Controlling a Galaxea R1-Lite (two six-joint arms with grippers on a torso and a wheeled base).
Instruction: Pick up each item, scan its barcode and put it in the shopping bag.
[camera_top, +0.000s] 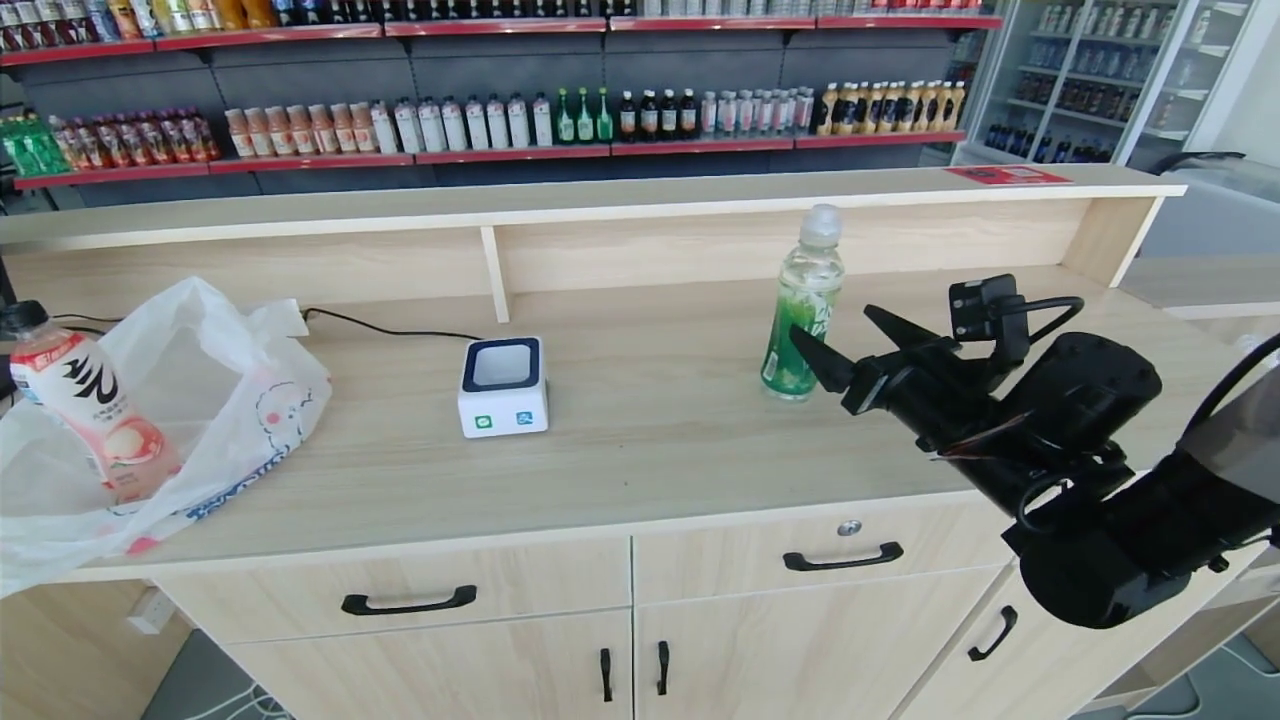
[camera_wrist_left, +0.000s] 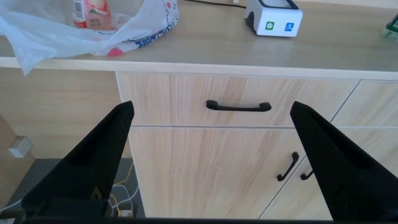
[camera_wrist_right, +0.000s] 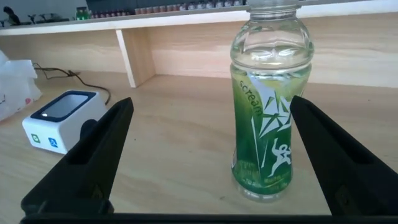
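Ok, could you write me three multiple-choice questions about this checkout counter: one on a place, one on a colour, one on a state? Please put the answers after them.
1. Where is the pink-label bottle?
A) in the shopping bag
B) on the upper ledge
C) in a drawer

2. What colour is the top frame of the barcode scanner?
A) red
B) dark blue
C) yellow

3. How is the right gripper at the green-label bottle?
A) clamped on it
B) open, bottle not gripped
C) shut above its cap

Answers:
1 A, the bag's plastic wraps its lower part.
2 B, a dark blue rim on a white cube.
3 B, a gap shows between one finger and the bottle.
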